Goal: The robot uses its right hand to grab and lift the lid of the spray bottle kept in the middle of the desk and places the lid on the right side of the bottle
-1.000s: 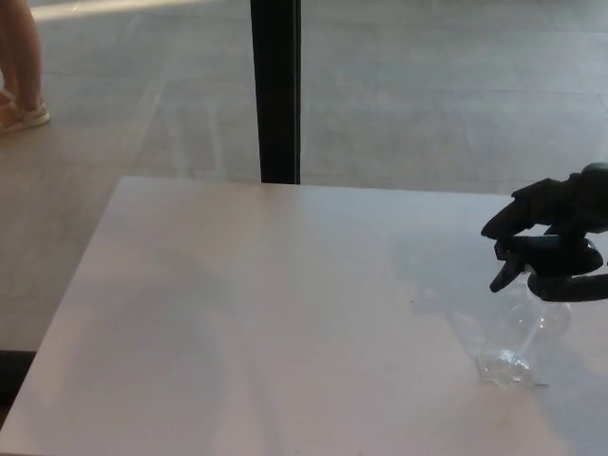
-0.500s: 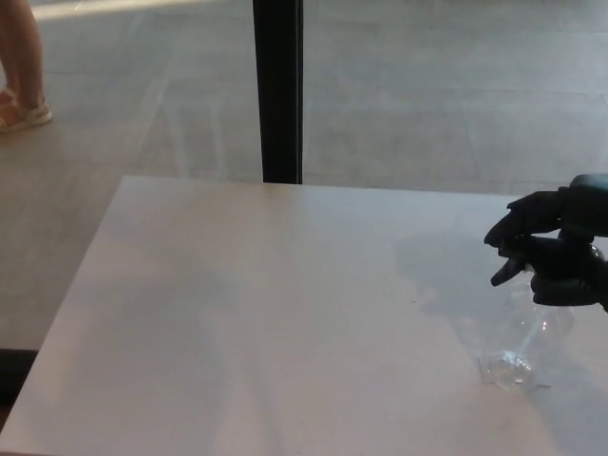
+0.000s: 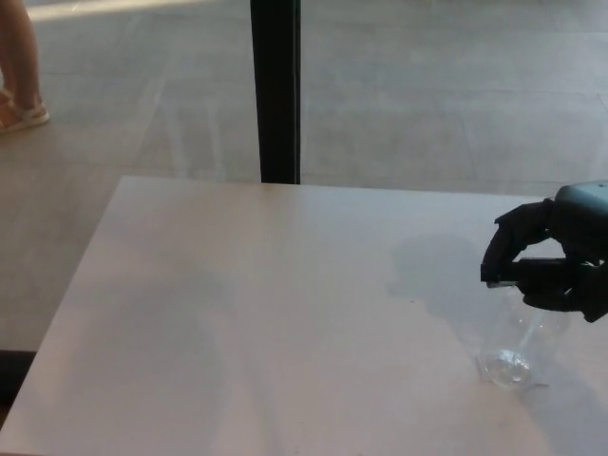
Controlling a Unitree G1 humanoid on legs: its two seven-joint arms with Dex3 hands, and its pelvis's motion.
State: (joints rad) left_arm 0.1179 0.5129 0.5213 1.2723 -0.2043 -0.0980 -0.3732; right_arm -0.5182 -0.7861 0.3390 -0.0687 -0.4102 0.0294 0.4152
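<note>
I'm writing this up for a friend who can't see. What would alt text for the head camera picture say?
A robot's black right hand is closed around the dark spray lid on top of a clear plastic bottle, which stands near the right edge of a pale desk. Behind the desk are a black post and grey floor, with a person's legs at the far upper left.

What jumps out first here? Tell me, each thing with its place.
The black right hand at the right edge stands out most, its fingers closed round the dark lid on top of a clear bottle standing on the pale desk. Behind the desk, a black post rises from the grey floor. A person's legs show at the top left corner.
</note>
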